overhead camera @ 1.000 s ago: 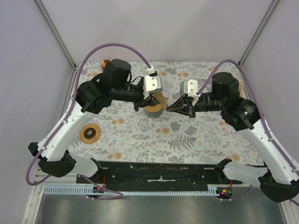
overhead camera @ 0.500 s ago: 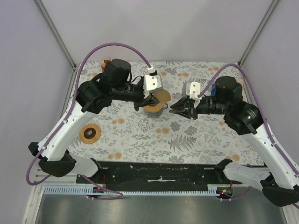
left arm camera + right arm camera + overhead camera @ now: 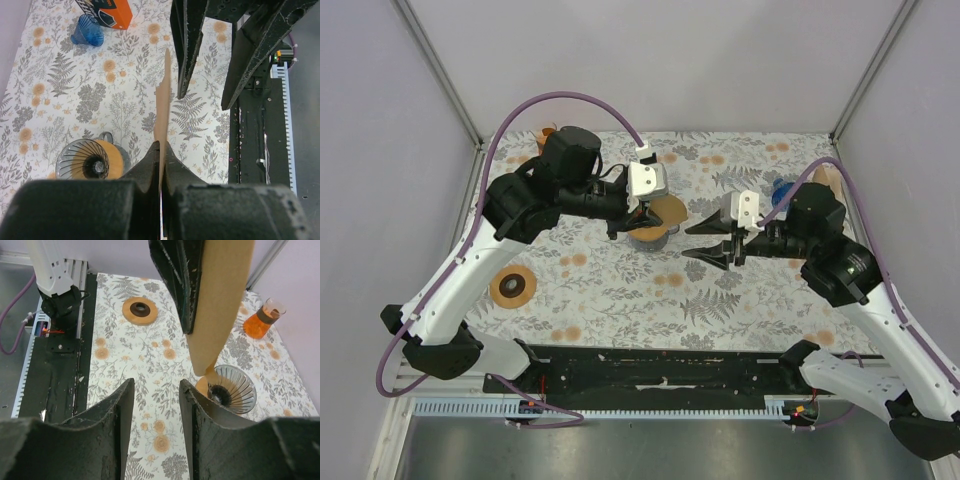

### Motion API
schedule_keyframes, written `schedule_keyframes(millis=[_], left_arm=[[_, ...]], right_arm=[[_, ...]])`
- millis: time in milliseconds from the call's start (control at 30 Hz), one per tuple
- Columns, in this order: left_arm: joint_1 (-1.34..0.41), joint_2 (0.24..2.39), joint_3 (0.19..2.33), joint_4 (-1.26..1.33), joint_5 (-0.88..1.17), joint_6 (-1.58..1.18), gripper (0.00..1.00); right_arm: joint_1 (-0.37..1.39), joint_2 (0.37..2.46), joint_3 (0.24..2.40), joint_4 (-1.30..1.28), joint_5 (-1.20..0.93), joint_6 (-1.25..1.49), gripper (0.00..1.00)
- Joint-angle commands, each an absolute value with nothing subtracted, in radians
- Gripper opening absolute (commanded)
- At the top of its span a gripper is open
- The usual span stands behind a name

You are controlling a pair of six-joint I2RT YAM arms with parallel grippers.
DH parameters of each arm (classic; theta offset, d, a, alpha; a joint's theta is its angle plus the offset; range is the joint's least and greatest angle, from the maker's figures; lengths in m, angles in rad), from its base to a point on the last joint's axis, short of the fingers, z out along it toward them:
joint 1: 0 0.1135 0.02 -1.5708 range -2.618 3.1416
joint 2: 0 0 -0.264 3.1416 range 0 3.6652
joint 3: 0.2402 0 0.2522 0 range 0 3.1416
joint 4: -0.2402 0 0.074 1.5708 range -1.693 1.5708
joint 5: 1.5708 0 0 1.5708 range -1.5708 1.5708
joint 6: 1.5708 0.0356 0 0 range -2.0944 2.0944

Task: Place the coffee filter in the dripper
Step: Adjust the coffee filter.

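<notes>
The brown paper coffee filter (image 3: 667, 211) hangs pinched in my left gripper (image 3: 642, 214), which is shut on it, just above the dripper. In the left wrist view the filter (image 3: 162, 100) stands edge-on between the closed fingers of the left gripper (image 3: 161, 150). The glass dripper (image 3: 648, 236) on its wooden base sits below and slightly left (image 3: 90, 159). My right gripper (image 3: 687, 242) stands open to the right of the filter, apart from it. In the right wrist view, the right gripper (image 3: 156, 387) holds nothing; the filter (image 3: 220, 305) hangs above the dripper (image 3: 232, 387).
A wooden disc (image 3: 513, 286) lies at the left of the flowered cloth. A blue cup (image 3: 87, 32) and an orange box (image 3: 107, 12) stand at the right rear. A carafe of orange liquid (image 3: 262, 320) stands at the back left corner.
My right gripper has opened and let go of the filter. The left gripper has kept its hold on the filter above the dripper.
</notes>
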State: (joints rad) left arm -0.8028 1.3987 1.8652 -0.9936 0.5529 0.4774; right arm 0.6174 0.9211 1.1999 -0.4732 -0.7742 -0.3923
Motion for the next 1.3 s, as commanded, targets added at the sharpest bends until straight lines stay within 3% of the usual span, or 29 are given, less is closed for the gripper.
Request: schedule_keyframes(millis=[0, 1267], left_arm=[[-0.805, 1.382, 1.891, -0.986, 0.589, 0.483, 0.02], [-0.805, 1.376, 1.891, -1.003, 0.592, 0.508, 0.02]], right_arm=[[0.614, 0.922, 1.201, -0.341, -0.793, -0.339, 0.49], [0.583, 0.956, 1.246, -0.347, -0.787, -0.321, 0.48]])
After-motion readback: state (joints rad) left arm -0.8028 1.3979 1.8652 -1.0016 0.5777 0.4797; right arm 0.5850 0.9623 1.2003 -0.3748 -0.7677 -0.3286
